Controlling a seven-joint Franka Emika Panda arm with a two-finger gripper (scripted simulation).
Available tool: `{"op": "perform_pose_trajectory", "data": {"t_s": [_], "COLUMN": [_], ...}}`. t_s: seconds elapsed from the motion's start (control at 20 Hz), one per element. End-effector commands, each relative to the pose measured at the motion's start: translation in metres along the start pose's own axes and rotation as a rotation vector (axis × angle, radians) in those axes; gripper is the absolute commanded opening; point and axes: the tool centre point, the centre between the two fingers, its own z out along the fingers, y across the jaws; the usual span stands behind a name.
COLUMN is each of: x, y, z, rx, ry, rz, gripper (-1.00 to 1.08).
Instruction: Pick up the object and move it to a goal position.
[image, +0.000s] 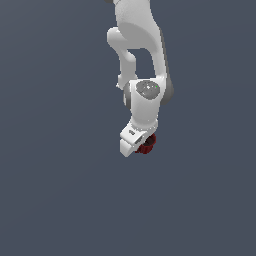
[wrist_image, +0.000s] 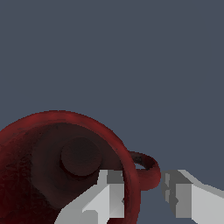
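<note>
The object is a small dark red mug (wrist_image: 48, 144) with a blackish inside and a loop handle (wrist_image: 148, 168). In the exterior view it (image: 148, 144) peeks out from under the white robot hand, mostly hidden by it. In the wrist view my gripper (wrist_image: 142, 194) is open and straddles the mug's wall next to the handle. One finger (wrist_image: 107, 194) is inside the mug. The other finger (wrist_image: 177, 197) is outside, with a gap between it and the wall. In the exterior view the fingers are hidden behind the hand (image: 132, 140).
A plain dark grey-blue surface (image: 60, 190) fills both views. The white arm (image: 142, 55) comes down from the top of the exterior view. Nothing else shows.
</note>
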Motion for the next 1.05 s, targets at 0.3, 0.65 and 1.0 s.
{"op": "perform_pose_trajectory", "data": {"t_s": [0.3, 0.65, 1.0], "x": [0.027, 0.040, 0.043], "y": [0.040, 0.057, 0.063], "z": [-0.029, -0.040, -0.043], "rx": [-0.001, -0.002, -0.002], "ry": [0.002, 0.001, 0.001], "rz": [-0.001, -0.001, -0.001], "gripper": [-1.00, -1.00, -1.00]}}
